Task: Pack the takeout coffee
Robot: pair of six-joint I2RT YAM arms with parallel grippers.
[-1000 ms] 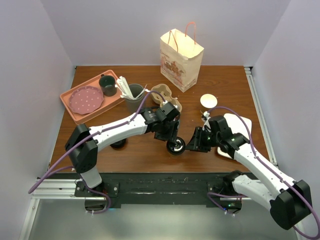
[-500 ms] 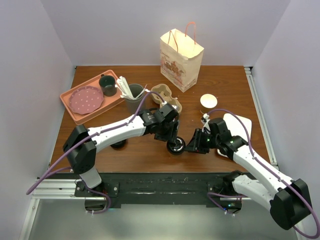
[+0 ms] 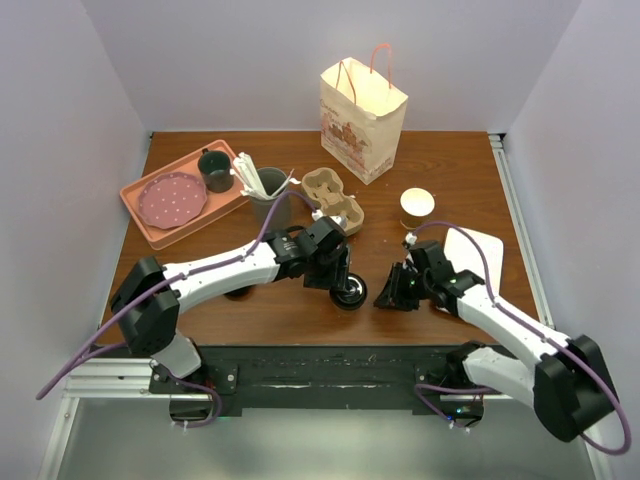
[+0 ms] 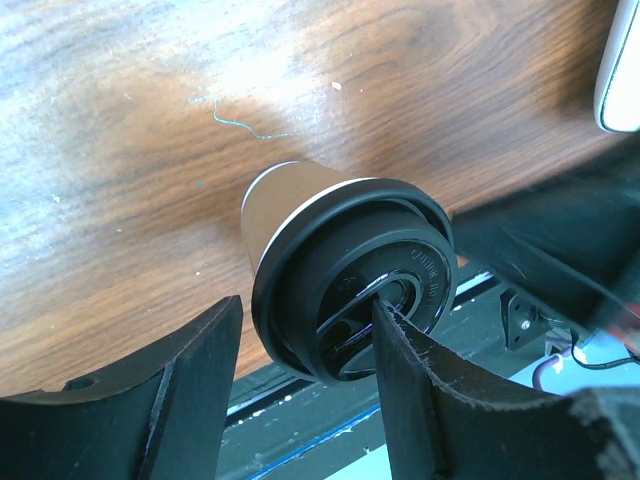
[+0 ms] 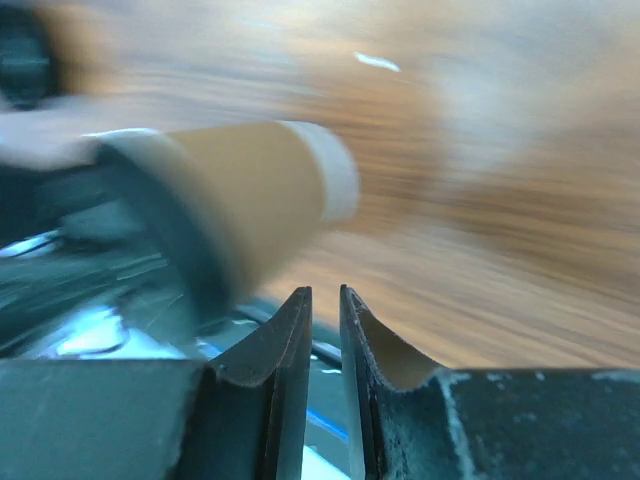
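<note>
Top external view: a wooden surface, read from its left side across.
Tray: a salmon tray at the far left carries a dotted pink plate and a dark mug.
Tumbler: a grey tumbler holding white utensils stands just right of the tray.
Carrier: a cardboard cup carrier sits beside the tumbler.
Bag: a paper bag with pink handles stands upright behind the carrier.
Left gripper: the left gripper is low over the middle of the surface and part open. In the left wrist view its fingers straddle the black lid, and it has hold of the cup.
Takeout coffee: the takeout coffee has tan sides and a black lid. It is tilted with the lid toward the near edge, in front of the carrier and apart from it.
Right gripper: the right gripper is just right of the coffee, not touching it. Its fingers are drawn nearly together with only a thin slit and nothing between them. The right wrist view is blurred.
Second cup: a second cup, also tan, stands upright to the right of the carrier.
White board: a flat white board lies partly under the right arm.
</note>
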